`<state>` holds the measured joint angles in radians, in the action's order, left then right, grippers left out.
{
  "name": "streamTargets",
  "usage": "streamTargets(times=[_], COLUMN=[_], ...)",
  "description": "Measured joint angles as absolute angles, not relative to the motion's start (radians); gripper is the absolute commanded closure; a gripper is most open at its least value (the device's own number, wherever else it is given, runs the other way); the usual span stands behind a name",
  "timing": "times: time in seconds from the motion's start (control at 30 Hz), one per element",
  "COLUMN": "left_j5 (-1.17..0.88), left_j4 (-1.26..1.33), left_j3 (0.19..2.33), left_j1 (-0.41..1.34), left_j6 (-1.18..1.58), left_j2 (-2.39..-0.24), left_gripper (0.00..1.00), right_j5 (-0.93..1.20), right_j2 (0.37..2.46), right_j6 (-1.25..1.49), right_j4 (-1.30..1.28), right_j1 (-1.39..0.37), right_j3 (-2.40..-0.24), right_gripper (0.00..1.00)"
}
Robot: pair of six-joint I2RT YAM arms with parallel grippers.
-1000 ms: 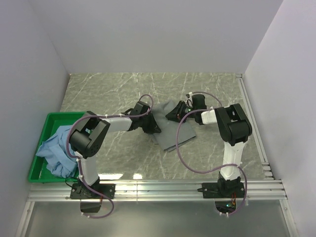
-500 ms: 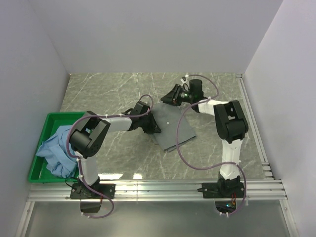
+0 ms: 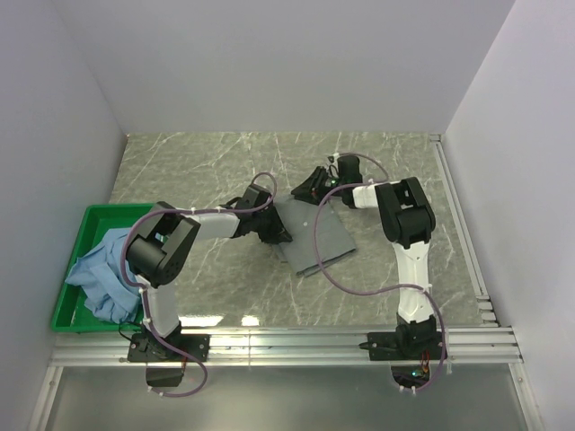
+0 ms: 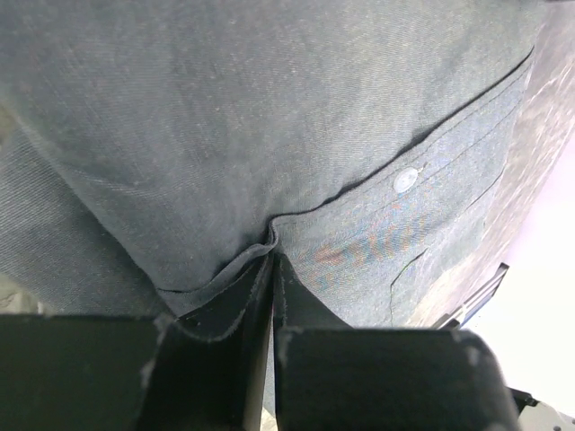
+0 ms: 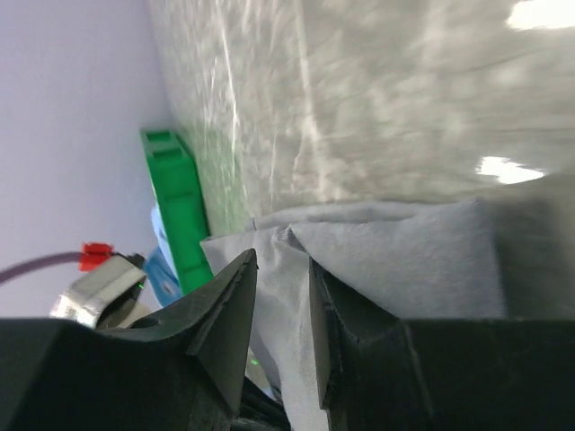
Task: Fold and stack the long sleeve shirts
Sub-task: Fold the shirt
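The light blue crumpled cloth shirt (image 3: 101,269) is lying in the green rectangular plastic bin (image 3: 90,213), near left. My left gripper (image 4: 272,262) is clenching the left edge of the muted grey-green folded cloth shirt (image 3: 334,238). My right gripper (image 5: 281,262) is hovering at its far corner, fingers narrowly apart; whether it is gripping, I cannot tell.

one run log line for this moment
left tool: shut on grey-green shirt | right tool: open at its far corner | blue shirt: in green bin
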<state>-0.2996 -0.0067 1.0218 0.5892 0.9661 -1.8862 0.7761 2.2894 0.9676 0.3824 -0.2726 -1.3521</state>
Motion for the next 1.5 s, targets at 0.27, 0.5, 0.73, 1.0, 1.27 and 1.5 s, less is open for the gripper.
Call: streamTargets(times=[0.27, 0.5, 0.73, 1.0, 1.27, 1.5], left_j5=[-0.319, -0.325, -0.316, -0.238, -0.202, -0.185], left_j4=[0.014, 0.012, -0.083, -0.212, -0.183, -0.118], left_j3=[1.005, 1.008, 1.056, 1.150, 1.291, 1.364], left_j1=[0.578, 0.577, 0.577, 0.565, 0.463, 0.442], left_j6=[0.991, 0.987, 0.958, 0.907, 0.873, 0.849], left_j2=[-1.886, -1.886, -1.872, -1.798, -1.834, -1.998], left_gripper=[0.89, 0.78, 0.66, 0.66, 0.74, 0.81], right_j5=[0.743, 0.726, 0.725, 0.762, 0.801, 0.814], right_j2=[2.299, 2.300, 2.241, 1.884, 1.744, 1.721], right_j6=[1.051, 1.060, 0.971, 0.887, 0.834, 0.804], right_j4=[0.410, 0.403, 0.305, 0.300, 0.314, 0.301], right_j1=[-0.192, -0.167, -0.153, -0.152, -0.152, -0.152], right_j3=[-1.352, -1.372, -1.380, -1.115, -0.841, -0.669], right_gripper=[0.62, 0.62, 0.62, 0.62, 0.63, 0.64])
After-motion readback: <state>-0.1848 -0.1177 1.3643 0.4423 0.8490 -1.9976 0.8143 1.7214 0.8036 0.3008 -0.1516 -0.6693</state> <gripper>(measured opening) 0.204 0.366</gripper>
